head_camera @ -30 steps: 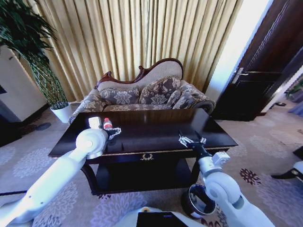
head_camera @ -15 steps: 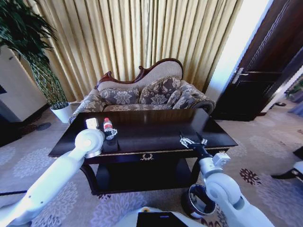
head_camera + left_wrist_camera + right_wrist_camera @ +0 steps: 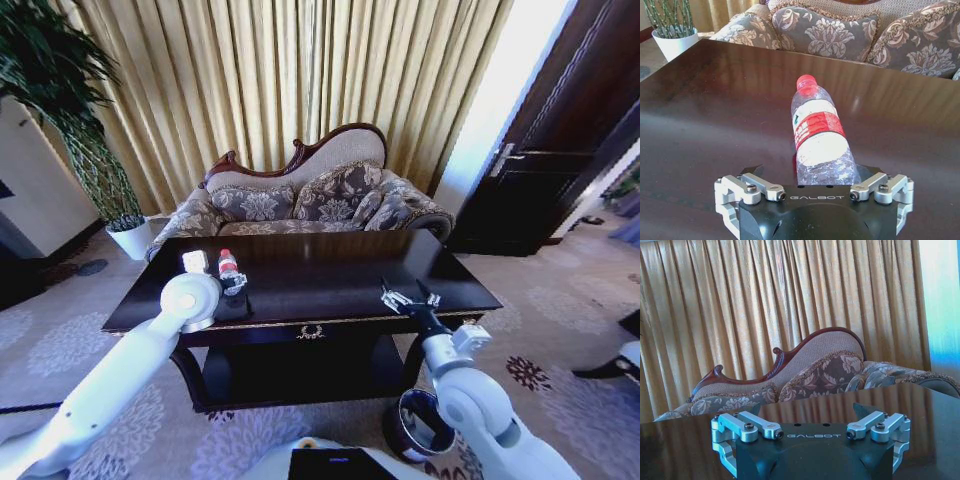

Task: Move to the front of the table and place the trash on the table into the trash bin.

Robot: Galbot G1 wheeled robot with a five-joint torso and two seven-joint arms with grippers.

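I'm parked at the front of the table, a low slab of glossy near-black wood with gold trim that mirrors everything on it. The bin, round and dark with a shiny rim, sits on the carpet by the table's right front leg, under my right arm. My right gripper hovers over the table's right front part, fingers spread wide around nothing. My left gripper is over the table's left side, fingers wide, the bottle's base just between them. The bottle lies on its side, red cap pointing toward the sofa: clear thin plastic, likely light, crushable and slick, so I'd pinch the ribbed lower body gently.
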